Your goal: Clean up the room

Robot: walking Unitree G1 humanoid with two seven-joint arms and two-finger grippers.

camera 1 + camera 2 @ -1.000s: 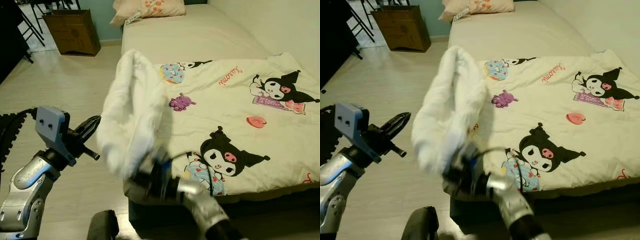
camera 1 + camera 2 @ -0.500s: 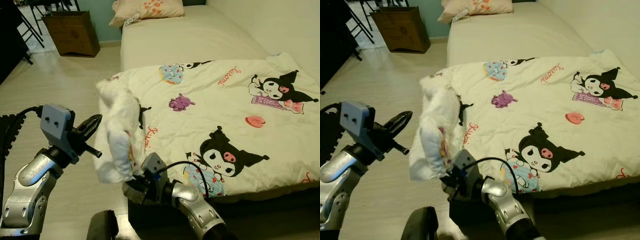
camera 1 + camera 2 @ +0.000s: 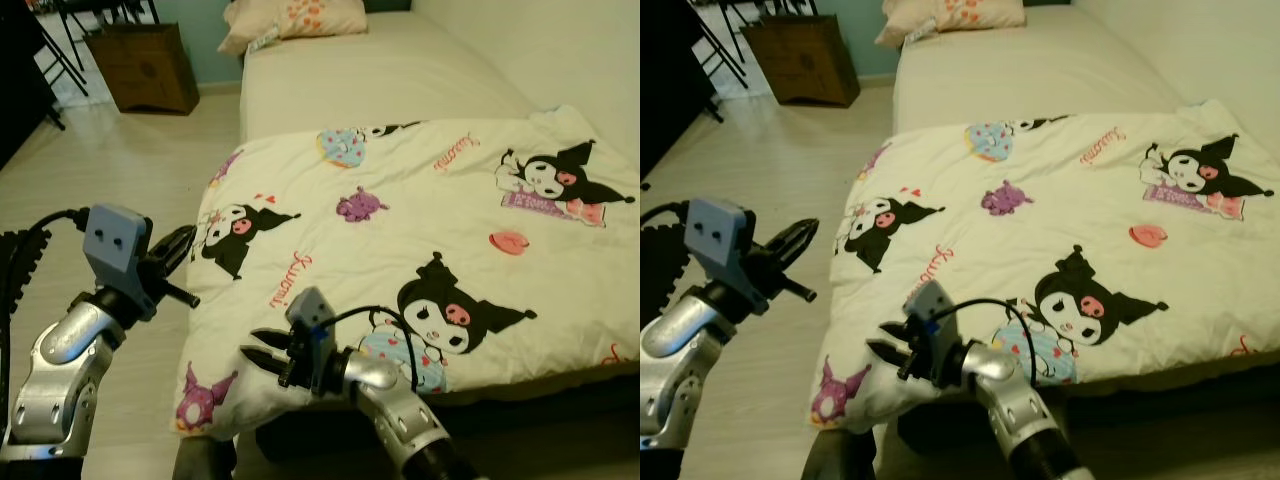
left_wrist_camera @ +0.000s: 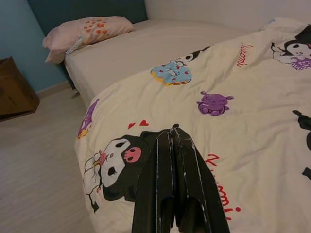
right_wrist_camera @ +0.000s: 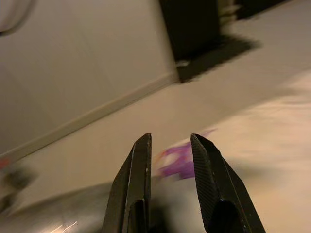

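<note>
Cream cartoon-printed quilt [image 3: 430, 220]: spread flat over the beige bed [image 3: 380, 70], corner overhanging. Right gripper [image 3: 262, 357]: fingers apart, empty, above that corner. Left gripper [image 4: 173, 145]: fingers together, empty, beside the quilt's edge.

Pale wood floor [image 3: 120, 150], perhaps a cardboard box [image 3: 145, 65].

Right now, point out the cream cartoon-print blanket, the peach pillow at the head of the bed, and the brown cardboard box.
Cream cartoon-print blanket [image 3: 400, 215], left eye view, its plain middle.
Peach pillow [image 3: 295, 18], left eye view, its centre.
Brown cardboard box [image 3: 145, 65], left eye view, its front face.
</note>
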